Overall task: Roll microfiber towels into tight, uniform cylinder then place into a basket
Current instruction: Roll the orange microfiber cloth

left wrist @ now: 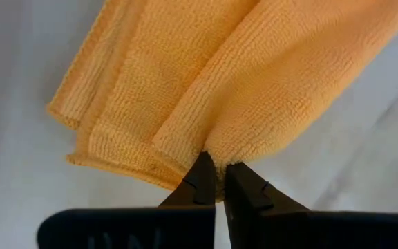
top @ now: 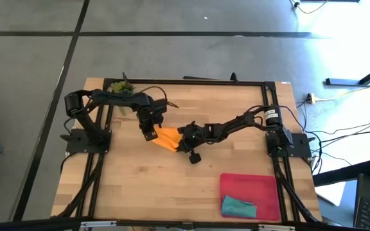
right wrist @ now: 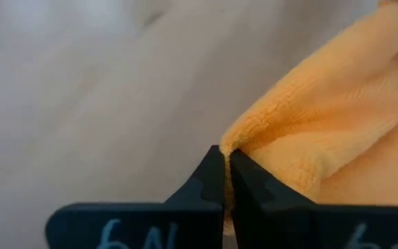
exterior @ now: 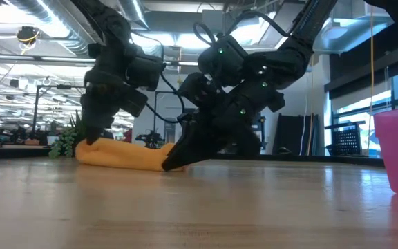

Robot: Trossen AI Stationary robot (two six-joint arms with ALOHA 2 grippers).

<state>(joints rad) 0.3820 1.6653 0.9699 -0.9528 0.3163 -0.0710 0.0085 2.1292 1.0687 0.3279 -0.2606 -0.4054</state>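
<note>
- 2 towels total: 1 orange towel (top: 166, 138) mid-table, loosely folded/bunched w/ several layers showing, lying flat on the wood table (top: 146, 186); 1 teal towel (top: 237, 207) crumpled in the basket.
- 1 basket (top: 252, 184), red-pink, low walls, at the table's near right corner; teal one sits in its near-left part. Well apart from the orange one.
- 2 arms, both down at the orange towel, one at each end.
- Left gripper (left wrist: 216, 181): fingers pinched together on a folded edge of the orange towel, cloth caught betw. the tips. From above it sits at the towel's left/far end.
- Right gripper (right wrist: 225, 166): also pinched tight, nipping a corner of the orange towel; from above it's at the towel's right end, arm stretched in from the right side.
- Low view: orange towel lies as a low, long lump on the tabletop, left gripper over its left end, right gripper's tip down at its right end.
- 1 small green plant sprig (top: 121, 87) at the far left edge of the table, near the left arm's base, apart from both towels.
</note>
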